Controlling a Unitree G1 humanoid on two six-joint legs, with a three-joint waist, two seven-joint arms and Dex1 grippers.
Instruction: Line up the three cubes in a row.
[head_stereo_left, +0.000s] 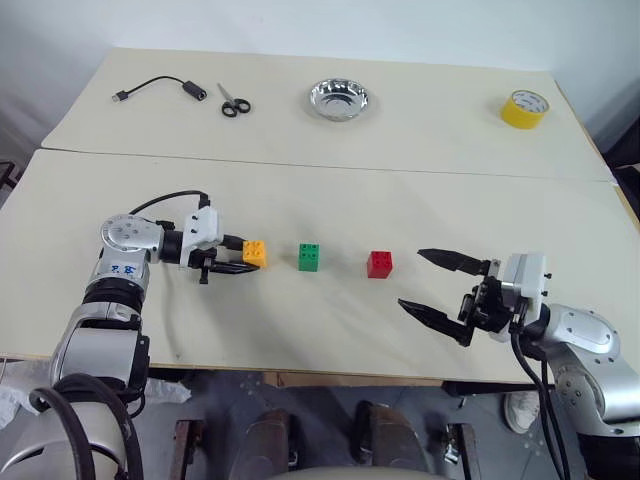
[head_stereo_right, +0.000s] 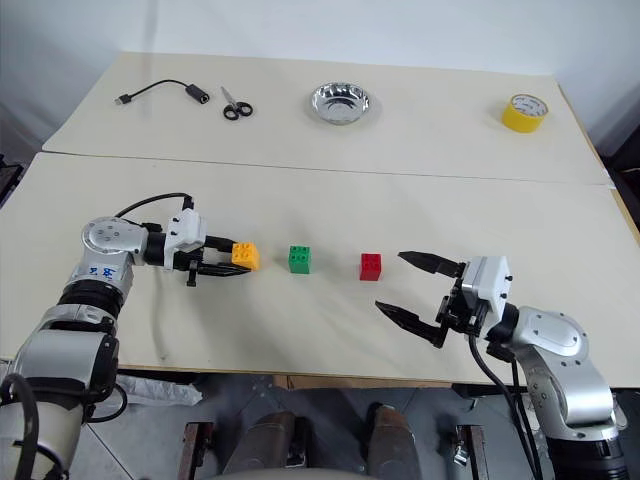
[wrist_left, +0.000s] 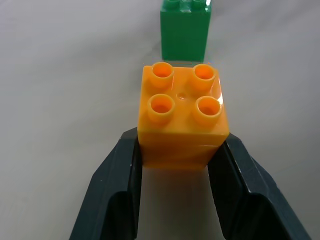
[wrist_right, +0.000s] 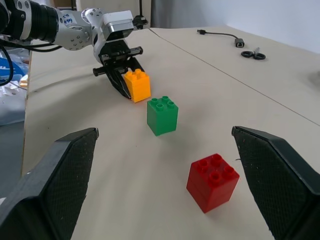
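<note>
Now, left claw (head_stereo_left: 240, 255): we see it clamped on the orange-yellow studded plastic brick (head_stereo_left: 255, 253).
Right claw (head_stereo_left: 432, 283): spread wide, holding nothing.
Row: green studded brick (head_stereo_left: 309, 257), red studded brick (head_stereo_left: 379, 264).
Writing: we read none.

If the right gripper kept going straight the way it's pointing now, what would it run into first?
Most likely the red brick: it sits just ahead of the open right gripper, roughly between the fingers' line. The green brick lies farther along; exact alignment is hard to judge.

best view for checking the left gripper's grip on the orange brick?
Left wrist view: the orange brick sits clamped between both fingers, studs up. Head views show it small at the left gripper; right wrist view shows it farther off.
</note>
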